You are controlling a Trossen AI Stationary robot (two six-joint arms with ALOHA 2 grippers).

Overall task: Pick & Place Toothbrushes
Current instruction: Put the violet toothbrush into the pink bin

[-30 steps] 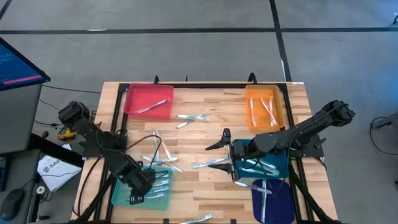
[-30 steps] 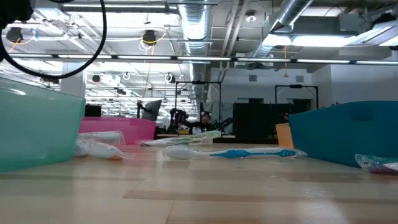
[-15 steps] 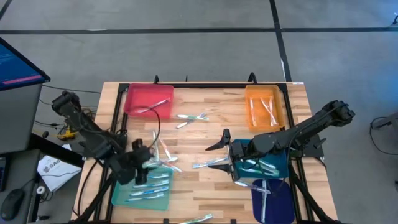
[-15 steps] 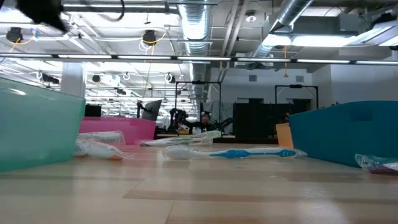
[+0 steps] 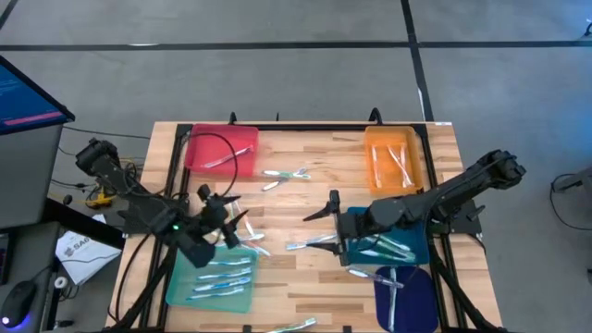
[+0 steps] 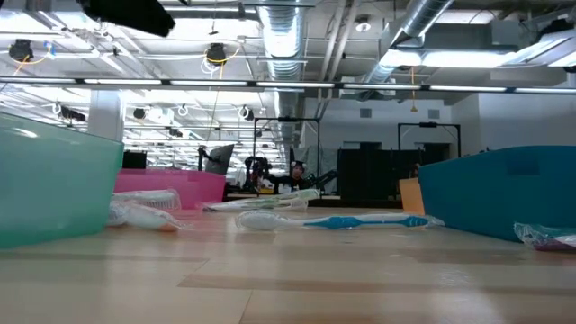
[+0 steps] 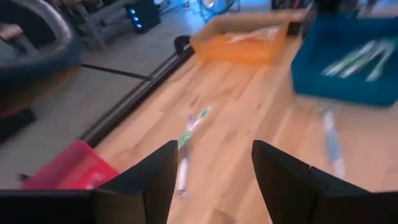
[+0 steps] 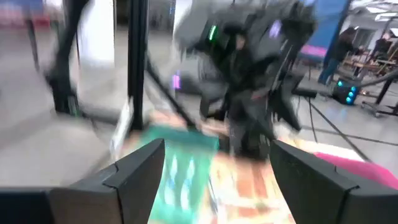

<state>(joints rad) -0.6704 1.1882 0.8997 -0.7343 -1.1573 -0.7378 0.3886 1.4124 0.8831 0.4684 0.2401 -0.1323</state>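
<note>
Both sets of jaws stand spread with nothing between them. From here I see the left gripper (image 5: 239, 228) above the far edge of the light green rectangular tray (image 5: 211, 282), and the right gripper (image 5: 319, 228) over the middle of the pale wooden slat table (image 5: 305, 194), beside the deep teal tray (image 5: 393, 245).

Thin white and clear plastic toothbrushes (image 5: 287, 173) with blue or green parts lie loose on the wood near the middle; others lie in the green tray, in the flat red tray (image 5: 222, 148) and the orange tray (image 5: 395, 159) at the far side, in the teal tray, and in the dark blue tray (image 5: 404, 296) at the near edge. A black cable (image 5: 225, 148) loops over the red tray.

Around the table I see grey floor crossed by dark lines, with a monitor off the left side. The low camera looks across the wood into a hall with exposed ducts and strip lights.

Compared with a second ago, my left arm has lifted out of the green tray and swung toward the centre; the right arm has barely moved.
</note>
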